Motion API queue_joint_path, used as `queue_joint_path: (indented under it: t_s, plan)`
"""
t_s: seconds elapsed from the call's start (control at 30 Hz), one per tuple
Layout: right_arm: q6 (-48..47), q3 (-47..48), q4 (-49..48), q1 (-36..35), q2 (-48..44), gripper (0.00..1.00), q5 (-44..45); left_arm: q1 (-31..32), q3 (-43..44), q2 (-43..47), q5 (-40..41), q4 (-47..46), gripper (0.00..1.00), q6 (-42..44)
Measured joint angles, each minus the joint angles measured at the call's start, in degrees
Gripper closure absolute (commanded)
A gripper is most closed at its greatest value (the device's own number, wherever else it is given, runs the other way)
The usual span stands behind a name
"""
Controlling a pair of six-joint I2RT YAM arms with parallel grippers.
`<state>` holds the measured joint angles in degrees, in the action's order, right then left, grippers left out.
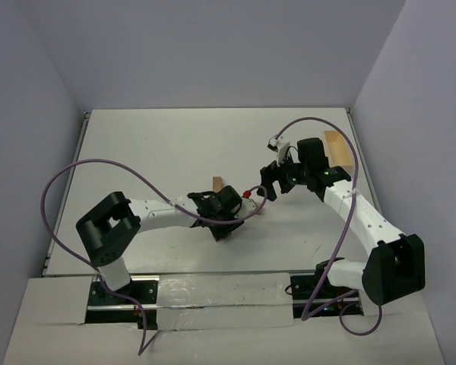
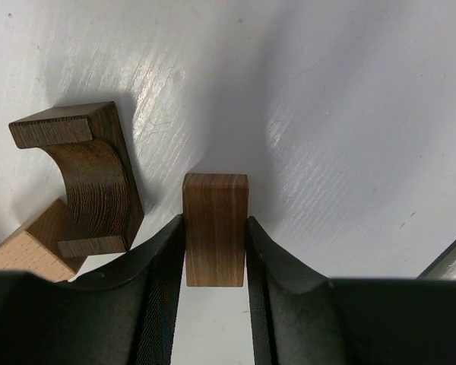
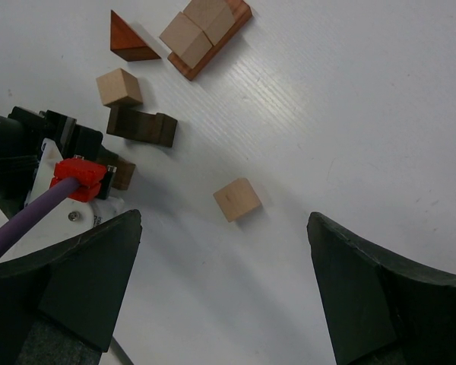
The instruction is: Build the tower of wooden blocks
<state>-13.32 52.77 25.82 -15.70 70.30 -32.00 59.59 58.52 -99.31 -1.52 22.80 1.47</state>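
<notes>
On a white, faintly grained table point(image 1: 175, 144) boxed in by pale lilac-grey walls point(image 1: 213, 46), the wood blocks are lying loose mid-table between the arms. Count from the right wrist view: one reddish wedge point(image 3: 129, 39), one dark arch point(image 3: 143, 125), two single tan cubes point(image 3: 119, 87), plus two more tan ones point(image 3: 197, 26) on a reddish slab point(image 3: 191, 72). Left gripper point(image 2: 215, 247) is clamped on one brown bar point(image 2: 215, 201) near the arch. Right gripper point(image 3: 224, 228) hangs spread wide, holding nothing.
</notes>
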Motion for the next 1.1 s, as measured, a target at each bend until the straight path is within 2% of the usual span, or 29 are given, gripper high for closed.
queue_joint_path:
  t_s: [0.07, 0.1, 0.37, 0.67, 0.77, 1.1]
  plan:
    - [0.0, 0.0, 0.0, 0.0, 0.0, 0.04, -0.1, 0.0, 0.0, 0.0, 0.0, 0.0, 0.89, 0.0]
    - [0.0, 0.0, 0.0, 0.0, 0.0, 0.04, -0.1, 0.0, 0.0, 0.0, 0.0, 0.1, 1.00, -0.1]
    - [0.4, 0.0, 0.1, 0.0, -0.3, 0.04, 0.0, 0.6, 4.0, 2.5, 1.3, 5.5, 1.00, -4.8]
    - [3.0, 0.0, 0.1, 0.0, -1.1, 0.04, 0.8, 0.8, 22.6, 5.6, 21.5, 16.1, 1.00, -24.8]
    - [3.5, 0.1, 0.1, 0.0, -1.1, 0.05, 0.9, -1.1, 25.0, 5.4, 24.4, 18.2, 1.00, -29.8]
    - [4.2, 0.3, 0.1, 0.0, -0.7, 0.05, 1.1, -10.9, 34.6, -7.1, 28.3, 24.2, 1.00, -37.5]
